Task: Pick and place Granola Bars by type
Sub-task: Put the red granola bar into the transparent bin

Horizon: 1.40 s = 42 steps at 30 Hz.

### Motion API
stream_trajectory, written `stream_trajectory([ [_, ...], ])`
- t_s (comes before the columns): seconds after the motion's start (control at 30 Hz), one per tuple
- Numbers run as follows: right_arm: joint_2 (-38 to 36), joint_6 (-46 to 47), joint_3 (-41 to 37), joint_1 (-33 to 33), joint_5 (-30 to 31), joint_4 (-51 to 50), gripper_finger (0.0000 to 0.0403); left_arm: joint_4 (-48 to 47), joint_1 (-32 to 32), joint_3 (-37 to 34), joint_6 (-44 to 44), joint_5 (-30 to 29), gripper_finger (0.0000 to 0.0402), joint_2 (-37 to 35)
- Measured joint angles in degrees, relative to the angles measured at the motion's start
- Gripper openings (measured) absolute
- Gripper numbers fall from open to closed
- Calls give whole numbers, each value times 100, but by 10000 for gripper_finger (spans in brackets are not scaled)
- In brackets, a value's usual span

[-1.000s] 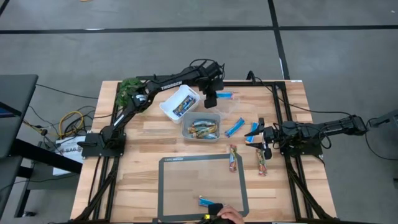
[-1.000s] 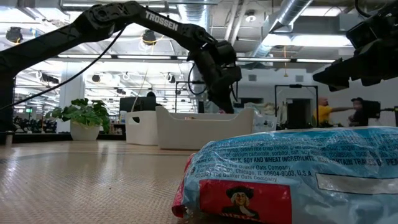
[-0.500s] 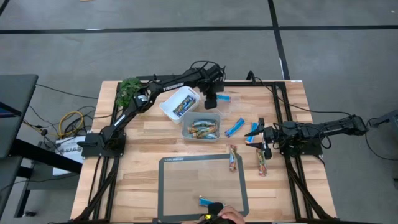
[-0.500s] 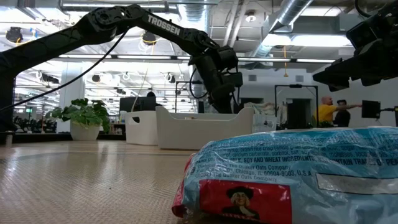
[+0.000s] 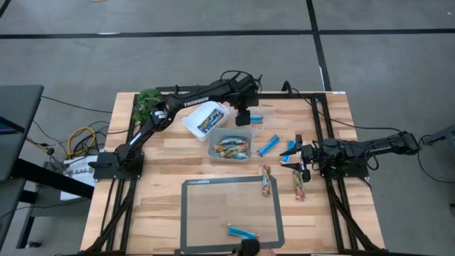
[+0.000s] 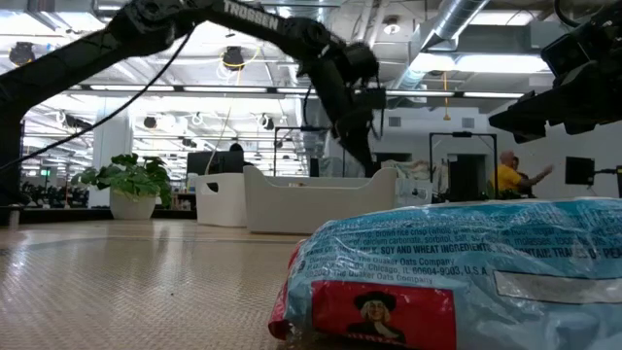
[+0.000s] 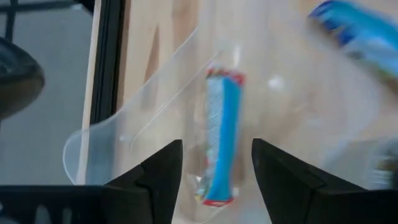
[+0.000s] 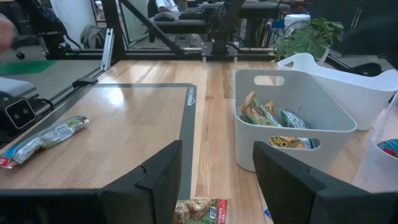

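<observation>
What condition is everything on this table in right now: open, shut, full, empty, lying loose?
Left gripper: open, above a clear tub with one blue bar in it.
Right gripper: open, empty, at the table's right edge.
White tub: holds blue bars.
Grey tub: partly filled with tan bars.
Mat: one blue bar lying on it.

A wooden counter (image 5: 170,163) is seen on a grey floor (image 5: 213,57). A dark-framed mat (image 5: 213,213) is laid near its front edge. A white tub and a grey tub are set close together near the far edge, with a potted plant (image 5: 147,99) at the corner. Yellow cables (image 5: 79,136) are coiled beside the counter.
</observation>
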Motion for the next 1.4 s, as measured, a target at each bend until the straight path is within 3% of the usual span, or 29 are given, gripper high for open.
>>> stream_trajectory([
  [0.23,0,-1,0,0,0,0,191,-501,-635,0,0,0,188,-510],
  [0.6,0,1,1,0,-2,0,191,-1546,-2184,0,-275,21,188,-1021],
  [0.83,2,-1,1,0,-2,0,191,-1351,-3165,0,-1611,101,187,-1031],
  [1.1,0,1,1,0,-2,0,191,-1426,-4201,-1,-1938,89,187,-1031],
  [1.4,0,-1,-1,0,0,0,191,220,-5049,-906,-2728,-97,187,-1049],
])
